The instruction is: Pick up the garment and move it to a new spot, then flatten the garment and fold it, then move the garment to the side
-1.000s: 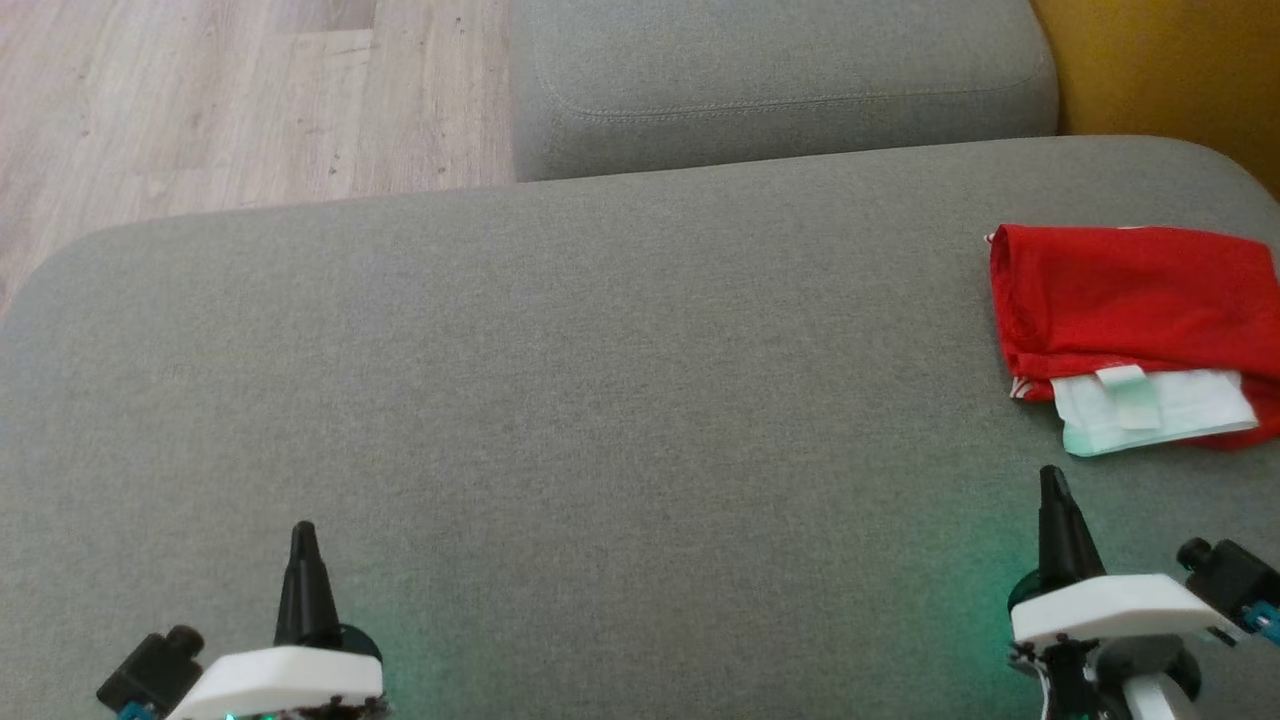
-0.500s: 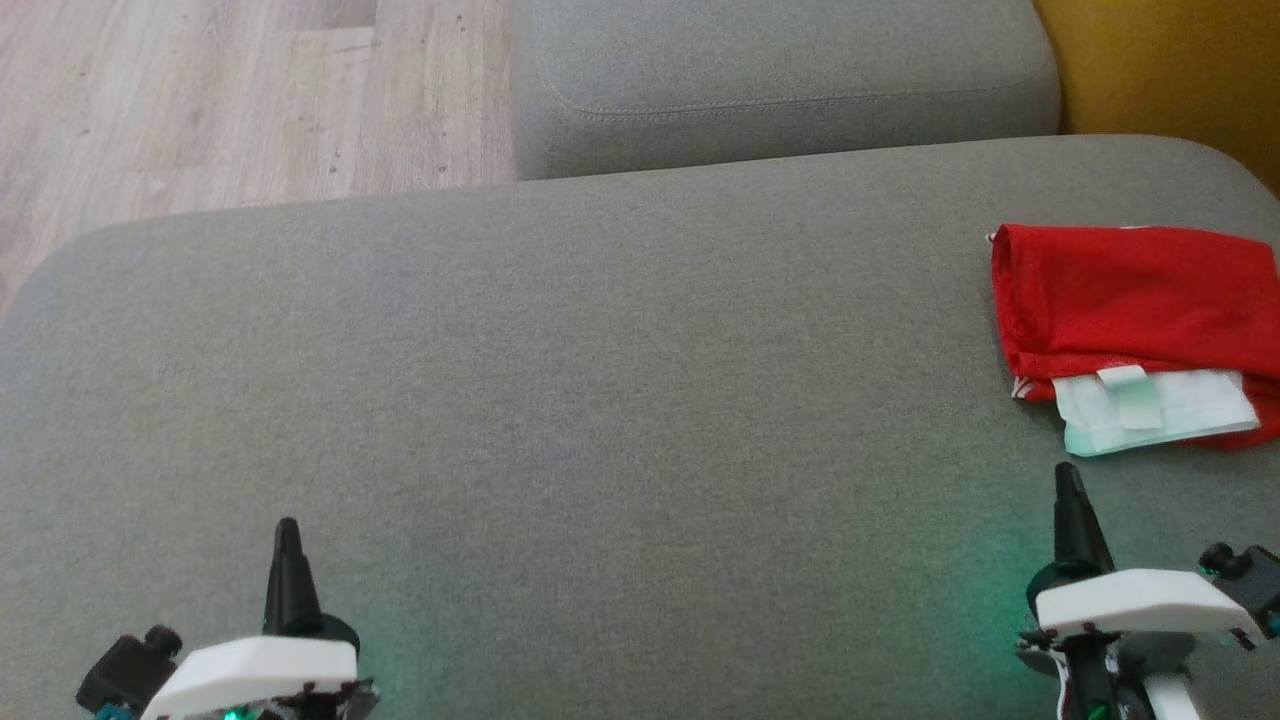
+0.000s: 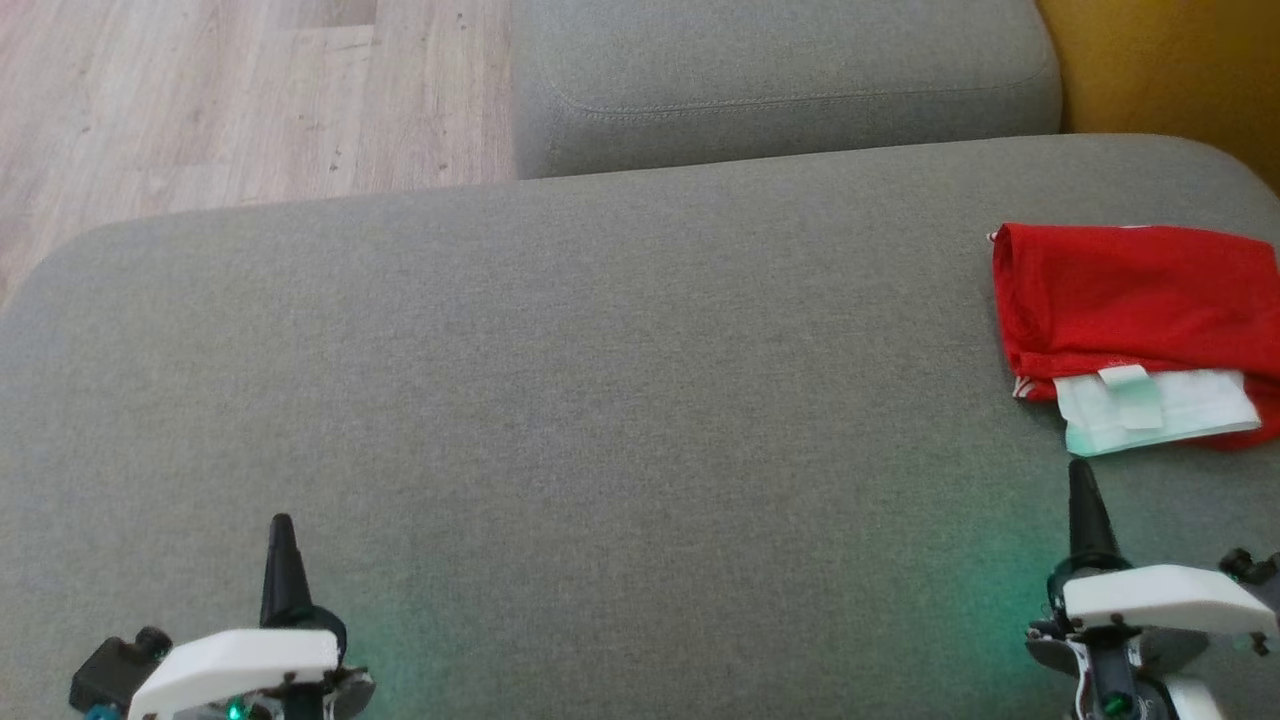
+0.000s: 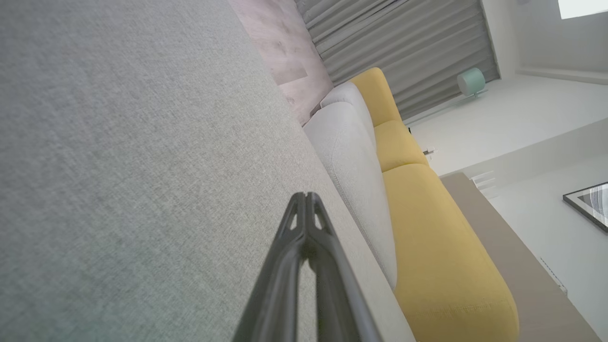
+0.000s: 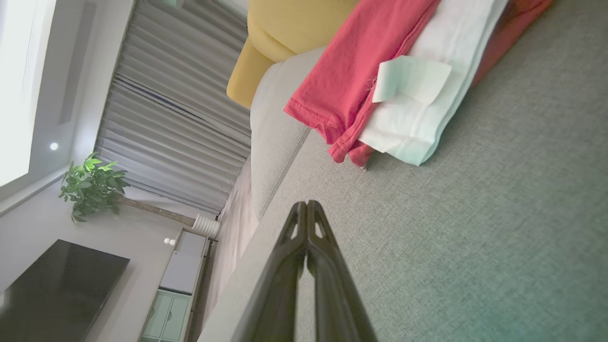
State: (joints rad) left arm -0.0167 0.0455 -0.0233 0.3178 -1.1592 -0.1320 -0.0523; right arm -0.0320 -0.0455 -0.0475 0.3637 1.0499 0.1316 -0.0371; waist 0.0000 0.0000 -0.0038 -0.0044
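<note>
Folded red fabric garment [image 3: 1135, 295] is laid at the right on the grey woven cushion [image 3: 600, 400], white layer [image 3: 1190, 405] poking out nearside. Left gripper [image 3: 281, 525] and right gripper [image 3: 1081, 470] are pinched closed, empty.

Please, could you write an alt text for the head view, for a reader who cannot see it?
A folded red garment with white cloth at its near edge lies at the right of a grey sofa seat. The left gripper and right gripper are shut near the bottom corners, apart from it.
</note>
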